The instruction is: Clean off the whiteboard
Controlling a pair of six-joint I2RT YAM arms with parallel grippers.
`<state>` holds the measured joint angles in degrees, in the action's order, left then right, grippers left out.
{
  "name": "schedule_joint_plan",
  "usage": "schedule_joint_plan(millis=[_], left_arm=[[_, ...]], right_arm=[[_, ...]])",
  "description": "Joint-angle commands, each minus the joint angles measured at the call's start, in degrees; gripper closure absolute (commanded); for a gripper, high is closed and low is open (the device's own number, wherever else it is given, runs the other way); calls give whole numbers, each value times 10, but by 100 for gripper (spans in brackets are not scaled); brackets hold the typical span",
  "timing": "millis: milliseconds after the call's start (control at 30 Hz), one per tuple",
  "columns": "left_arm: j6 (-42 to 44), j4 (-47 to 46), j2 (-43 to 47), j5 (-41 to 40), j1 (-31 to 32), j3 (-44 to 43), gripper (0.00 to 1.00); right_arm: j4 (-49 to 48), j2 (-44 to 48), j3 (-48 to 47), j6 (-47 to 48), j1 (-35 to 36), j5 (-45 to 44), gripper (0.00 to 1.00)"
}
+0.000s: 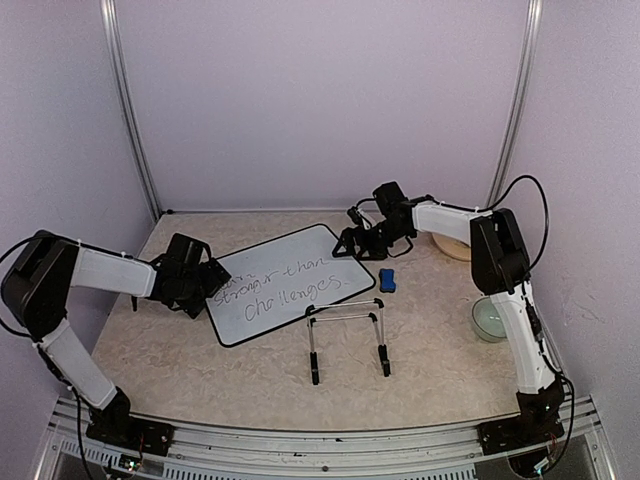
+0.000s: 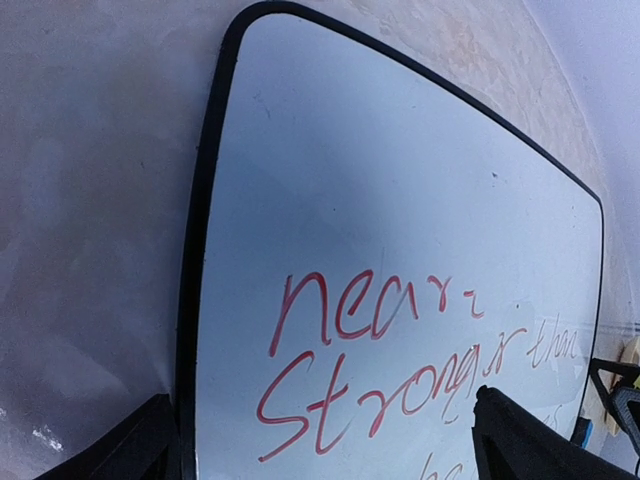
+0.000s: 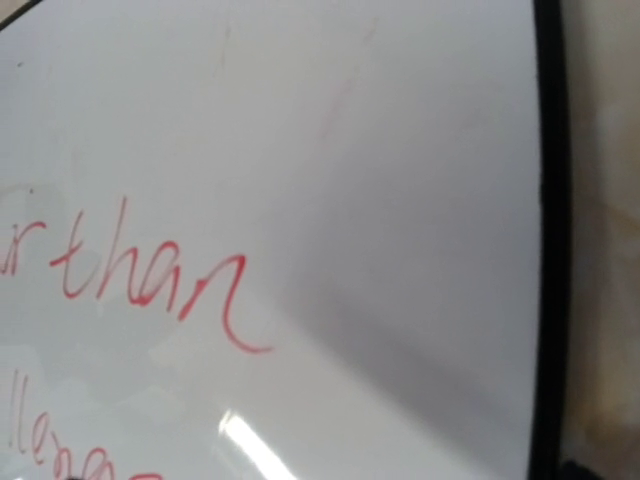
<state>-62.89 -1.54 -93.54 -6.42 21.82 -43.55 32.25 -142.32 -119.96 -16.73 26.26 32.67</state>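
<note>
The whiteboard [image 1: 262,270] lies flat on the table, tilted in the top view, with red handwriting across it. My left gripper [image 1: 205,281] hovers at the board's left edge. In the left wrist view its dark fingertips [image 2: 128,452] stand wide apart, one outside the black frame and one over the whiteboard [image 2: 400,200], with nothing between them. My right gripper [image 1: 362,243] is over the board's far right corner, open. The right wrist view is filled by the whiteboard [image 3: 300,120] and its frame, and the fingers barely show there.
A small blue eraser block [image 1: 388,279] lies just right of the board. A silver wire stand [image 1: 348,335] sits in front of it. A glass bowl [image 1: 489,318] stands by the right arm, and a tan dish [image 1: 452,246] behind it.
</note>
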Motion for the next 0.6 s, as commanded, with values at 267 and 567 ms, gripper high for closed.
schedule_joint_plan(millis=[267, 567], left_arm=[[-4, -52, 56, 47, 17, -5, 1], [-21, 40, 50, -7, 15, -10, 1]], right_arm=[[-48, 73, 27, -14, 27, 85, 0], [37, 38, -35, 27, 26, -76, 0]])
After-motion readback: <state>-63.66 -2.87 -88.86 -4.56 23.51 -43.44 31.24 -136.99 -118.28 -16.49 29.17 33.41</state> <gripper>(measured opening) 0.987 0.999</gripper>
